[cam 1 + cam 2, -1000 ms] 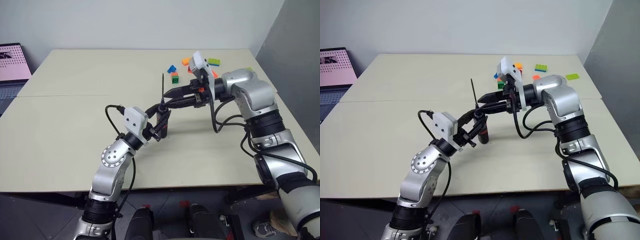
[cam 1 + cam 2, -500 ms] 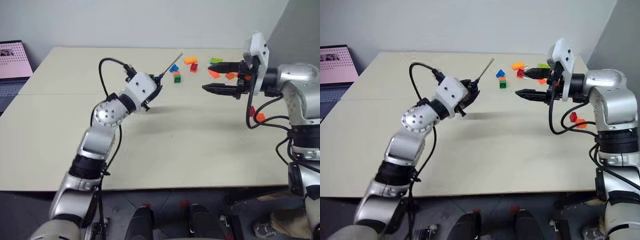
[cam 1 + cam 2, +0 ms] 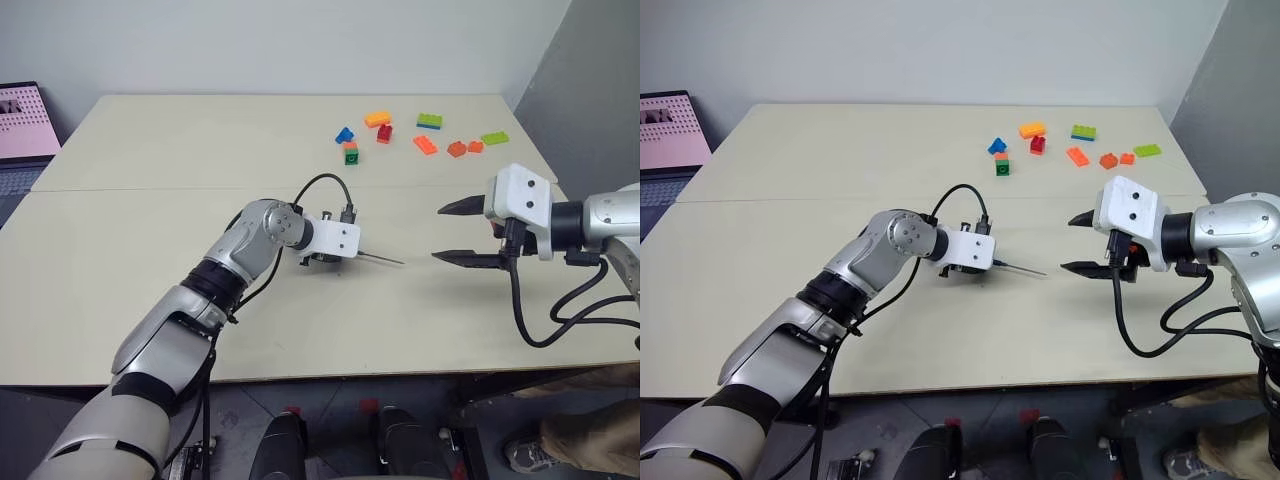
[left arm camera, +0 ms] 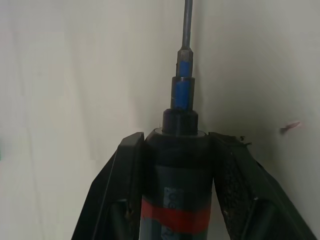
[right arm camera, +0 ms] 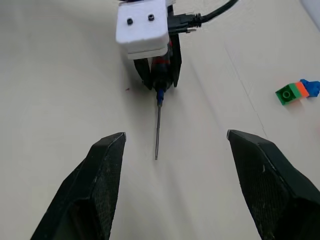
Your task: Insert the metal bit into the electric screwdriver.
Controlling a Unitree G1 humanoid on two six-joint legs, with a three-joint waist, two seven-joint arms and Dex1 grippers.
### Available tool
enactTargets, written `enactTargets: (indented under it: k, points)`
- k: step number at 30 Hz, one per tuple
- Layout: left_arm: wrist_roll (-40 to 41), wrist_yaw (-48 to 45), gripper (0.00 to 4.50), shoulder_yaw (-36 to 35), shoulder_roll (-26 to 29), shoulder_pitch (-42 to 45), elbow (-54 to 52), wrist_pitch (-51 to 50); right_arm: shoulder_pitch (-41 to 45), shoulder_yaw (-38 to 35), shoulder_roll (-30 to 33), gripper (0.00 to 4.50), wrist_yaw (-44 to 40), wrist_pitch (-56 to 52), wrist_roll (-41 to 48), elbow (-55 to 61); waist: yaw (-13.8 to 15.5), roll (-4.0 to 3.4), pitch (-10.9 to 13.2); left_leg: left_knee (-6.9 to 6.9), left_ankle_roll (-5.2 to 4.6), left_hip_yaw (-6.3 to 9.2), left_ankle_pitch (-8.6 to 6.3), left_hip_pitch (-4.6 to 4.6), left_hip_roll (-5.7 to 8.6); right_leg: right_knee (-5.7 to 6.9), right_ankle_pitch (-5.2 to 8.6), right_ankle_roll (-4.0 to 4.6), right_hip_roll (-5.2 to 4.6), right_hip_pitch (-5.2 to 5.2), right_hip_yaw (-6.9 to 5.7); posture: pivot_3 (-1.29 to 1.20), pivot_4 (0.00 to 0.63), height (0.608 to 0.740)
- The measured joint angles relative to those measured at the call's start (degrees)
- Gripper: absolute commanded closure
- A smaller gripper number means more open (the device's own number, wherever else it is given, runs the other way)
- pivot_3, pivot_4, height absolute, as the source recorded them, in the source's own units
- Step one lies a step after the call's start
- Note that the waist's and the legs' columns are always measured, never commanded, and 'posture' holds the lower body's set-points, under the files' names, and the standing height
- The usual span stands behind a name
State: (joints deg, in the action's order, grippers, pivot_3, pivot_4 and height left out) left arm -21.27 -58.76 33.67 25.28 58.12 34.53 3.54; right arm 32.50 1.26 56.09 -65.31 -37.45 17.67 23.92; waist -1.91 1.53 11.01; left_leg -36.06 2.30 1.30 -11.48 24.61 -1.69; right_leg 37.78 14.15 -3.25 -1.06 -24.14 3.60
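Screwdriver [image 4: 176, 200]: black barrel, red band, stepped nose with blue sections. Bit [image 5: 157, 131]: thin grey rod, seated in the nose and projecting straight out, low over the table [image 3: 150, 230] near its middle. Left gripper [image 4: 175, 150] is clamped on the barrel, a finger [image 4: 122, 185] on each side. Right gripper [image 3: 452, 232] hangs empty to the right of the bit's tip, well apart, fingers spread wide. From the head views the screwdriver body is mostly hidden under the left wrist housing; whether the bit's tip touches the table cannot be told. Toy bricks [image 3: 385, 130] lie scattered at the far side.
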Motion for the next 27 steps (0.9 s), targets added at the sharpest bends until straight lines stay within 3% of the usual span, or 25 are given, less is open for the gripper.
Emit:
enactTargets:
  k: [1,6,11,16,20,22,27]
  points:
    - [-0.27,-0.54,2.17,-0.08,-0.44,0.75,1.60,1.05,-0.92,0.45,0.00,1.10,0.53,-0.08,-0.27,-0.04,0.02,-0.01,-0.01,-0.01,0.00,-0.02,0.00,0.00,0.00,0.00,0.00,0.00,0.00,0.00,0.03,0.00,0.150,0.740]
    - [0.12,-0.75,1.27,-2.10,-1.17,0.69,3.27,2.25,-1.43,0.59,0.18,1.10,1.86,-0.11,-0.72,-0.56,0.07,-0.06,-0.04,-0.02,0.00,0.02,0.00,-0.02,0.01,0.04,-0.01,-0.02,-0.01,0.03,0.00,0.00,0.150,0.740]
    - [3.10,-3.23,0.05,-5.52,-1.01,-2.25,-1.21,-1.19,-1.29,0.52,0.88,1.10,2.34,0.12,-0.83,-2.29,0.05,-0.06,-0.04,-0.01,0.00,0.01,0.00,-0.01,0.00,0.08,-0.01,-0.02,-0.01,0.01,0.00,0.00,0.150,0.740]
    - [10.90,-4.00,0.02,-14.40,1.92,-8.35,-12.06,-13.14,-1.39,-0.25,1.03,1.10,2.97,0.85,-0.63,-2.76,-0.24,0.00,0.02,-0.01,0.00,0.03,0.00,0.00,-0.04,0.21,-0.01,-0.01,0.01,-0.07,0.00,0.00,0.150,0.740]
    - [19.35,-5.62,0.02,-27.28,11.98,-12.78,-25.21,-28.00,-3.86,-3.82,0.98,1.10,3.39,0.82,1.52,-2.57,-0.72,0.00,0.02,-0.01,0.00,0.06,0.01,-0.06,-0.06,0.22,0.00,0.00,0.03,-0.02,-0.02,0.00,0.150,0.740]
    - [21.50,-6.55,0.02,-29.99,15.56,-16.04,-29.99,-31.03,-5.02,-5.40,0.90,1.10,3.44,0.72,2.54,-2.29,-0.72,-0.01,0.01,-0.01,0.00,0.02,0.00,-0.14,-0.02,0.20,0.00,0.00,-0.03,0.06,0.01,0.00,0.150,0.740]
    - [29.39,-10.48,0.02,-38.21,23.80,-32.76,-43.16,-38.11,-9.13,-10.07,1.19,1.10,2.77,0.00,6.94,-0.57,-0.70,0.02,0.03,-0.02,0.01,0.04,0.01,-0.14,-0.05,0.22,0.00,0.01,-0.05,0.07,-0.04,0.00,0.150,0.740]
